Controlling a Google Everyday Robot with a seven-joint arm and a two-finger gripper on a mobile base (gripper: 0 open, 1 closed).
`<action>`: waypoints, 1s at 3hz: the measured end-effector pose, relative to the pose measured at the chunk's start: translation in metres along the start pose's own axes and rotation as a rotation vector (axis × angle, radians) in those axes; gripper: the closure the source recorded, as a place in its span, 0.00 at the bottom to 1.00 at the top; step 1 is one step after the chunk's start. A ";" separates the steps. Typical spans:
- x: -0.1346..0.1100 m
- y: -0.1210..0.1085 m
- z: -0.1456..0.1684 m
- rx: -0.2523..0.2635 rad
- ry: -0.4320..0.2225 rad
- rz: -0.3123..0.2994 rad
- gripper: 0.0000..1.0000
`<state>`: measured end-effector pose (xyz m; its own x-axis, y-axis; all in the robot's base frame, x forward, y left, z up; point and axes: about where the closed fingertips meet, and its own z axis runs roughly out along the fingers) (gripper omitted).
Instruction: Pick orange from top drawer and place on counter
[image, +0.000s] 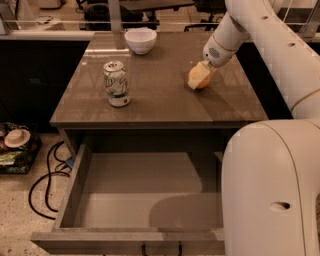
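Observation:
The orange (205, 82) rests on the counter (155, 97) at its right side, partly covered by a pale finger. My gripper (198, 76) reaches down from the upper right and is shut on the orange, with its tips at the counter surface. The top drawer (74, 192) is pulled open below the counter's front edge. Its grey floor is bare, and its dark handle shows at the bottom edge.
A green-and-white soda can (116, 83) stands on the counter's left side. A white bowl (140, 40) sits at the back. My white arm and body (270, 190) fill the right side. Black cables (44, 186) and clutter lie on the floor to the left.

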<state>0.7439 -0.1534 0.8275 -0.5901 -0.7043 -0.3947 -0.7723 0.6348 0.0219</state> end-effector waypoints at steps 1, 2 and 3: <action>0.000 0.000 0.000 0.000 0.000 0.000 0.82; -0.001 0.000 0.002 -0.001 0.000 0.000 0.59; -0.002 0.000 0.001 -0.002 0.000 0.000 0.36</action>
<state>0.7451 -0.1519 0.8272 -0.5898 -0.7046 -0.3947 -0.7730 0.6340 0.0232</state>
